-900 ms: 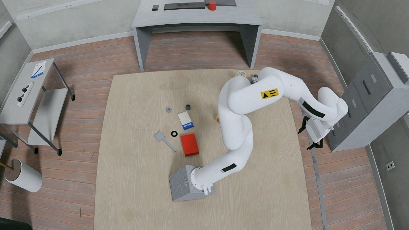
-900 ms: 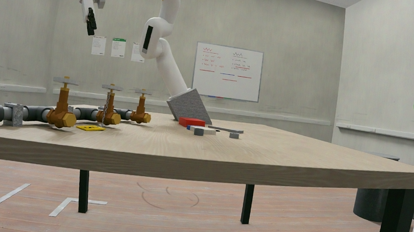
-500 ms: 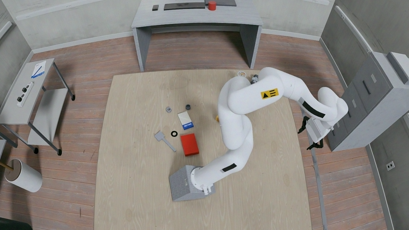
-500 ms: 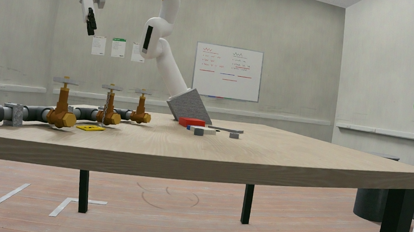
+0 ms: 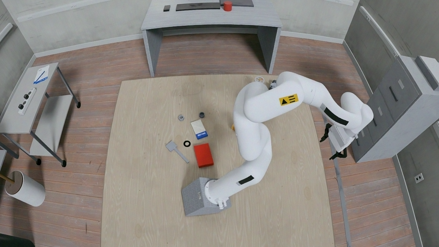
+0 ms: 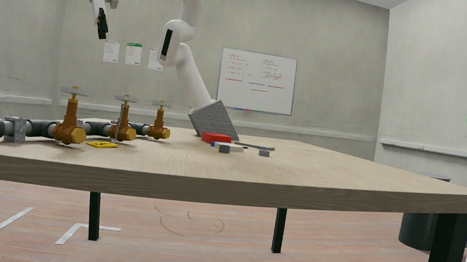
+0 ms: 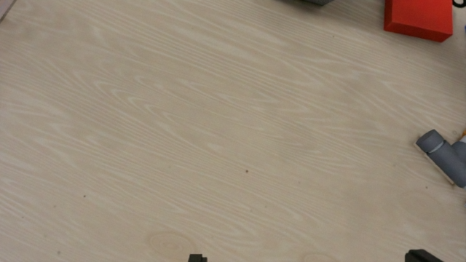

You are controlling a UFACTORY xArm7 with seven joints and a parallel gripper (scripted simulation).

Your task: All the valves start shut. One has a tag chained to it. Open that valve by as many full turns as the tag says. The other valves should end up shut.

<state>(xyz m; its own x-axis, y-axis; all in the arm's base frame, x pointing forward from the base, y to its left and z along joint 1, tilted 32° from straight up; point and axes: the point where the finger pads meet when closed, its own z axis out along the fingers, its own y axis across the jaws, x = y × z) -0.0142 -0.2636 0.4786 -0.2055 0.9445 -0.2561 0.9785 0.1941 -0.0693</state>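
Note:
Three brass valves stand in a row on a grey pipe (image 6: 37,127) at the table's left end in the side view. The middle valve (image 6: 122,120) has a chain hanging from it down to a yellow tag (image 6: 102,144) lying flat on the table; its writing is too small to read. The near valve (image 6: 69,118) and the far valve (image 6: 159,125) carry no tag. My gripper (image 6: 102,23) is open and empty, high above the valves. From above, the gripper (image 5: 333,144) is at the table's right edge and my arm hides most of the pipe. In the wrist view a pipe end (image 7: 442,156) shows at the right.
A red block (image 5: 203,155), a white and blue box (image 5: 199,129), a grey flat tool (image 5: 176,150), a black ring (image 5: 186,141) and two small grey fittings (image 5: 181,117) lie mid-table. The robot base (image 5: 199,199) sits at the table's near side. A grey cabinet (image 5: 399,107) stands just right of the gripper.

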